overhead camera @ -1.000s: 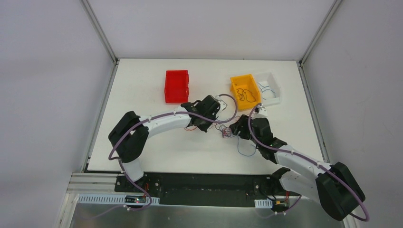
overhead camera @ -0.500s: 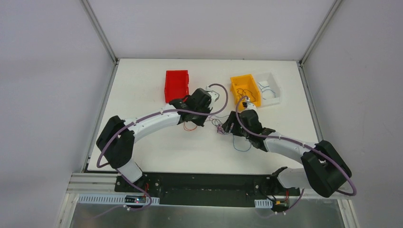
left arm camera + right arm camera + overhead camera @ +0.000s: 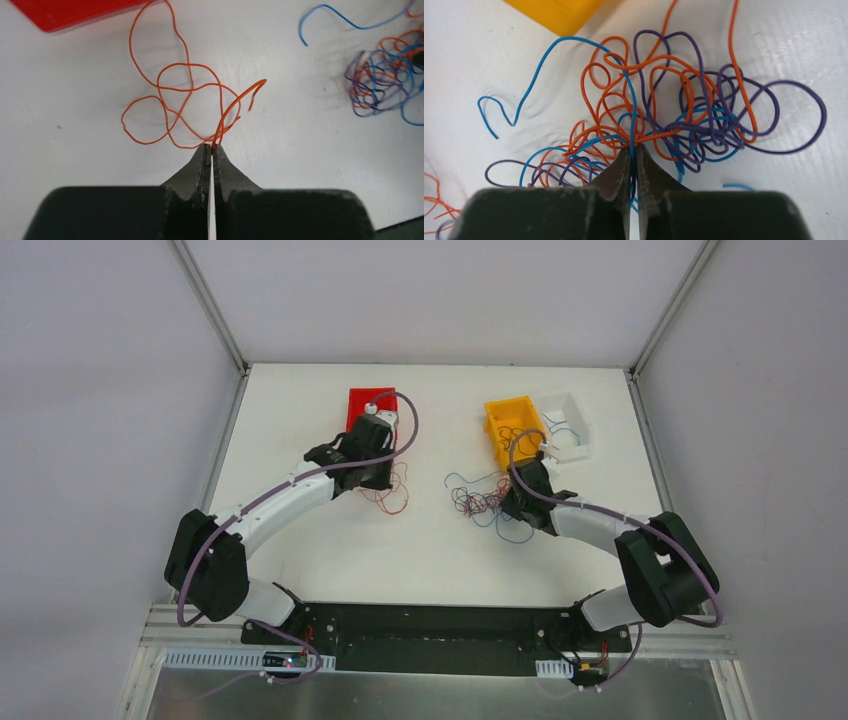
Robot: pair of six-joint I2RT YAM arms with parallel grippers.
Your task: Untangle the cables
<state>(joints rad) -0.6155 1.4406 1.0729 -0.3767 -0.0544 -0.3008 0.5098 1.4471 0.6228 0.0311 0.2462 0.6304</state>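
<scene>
Both arms bow outward over the table (image 3: pixel 430 570): my left stretches far forward beside the red bin (image 3: pixel 75 12), my right folds inward near the yellow bin (image 3: pixel 559 12). My left gripper (image 3: pixel 211 146) is pinched tight on one end of an orange strand (image 3: pixel 172 89), whose loose loops lie ahead of the tips, trailing toward the red bin. My right gripper (image 3: pixel 634 150) is clamped on strands at the near edge of the orange, blue and purple knot (image 3: pixel 659 132), which sprawls mid-table, wider side to side than deep.
</scene>
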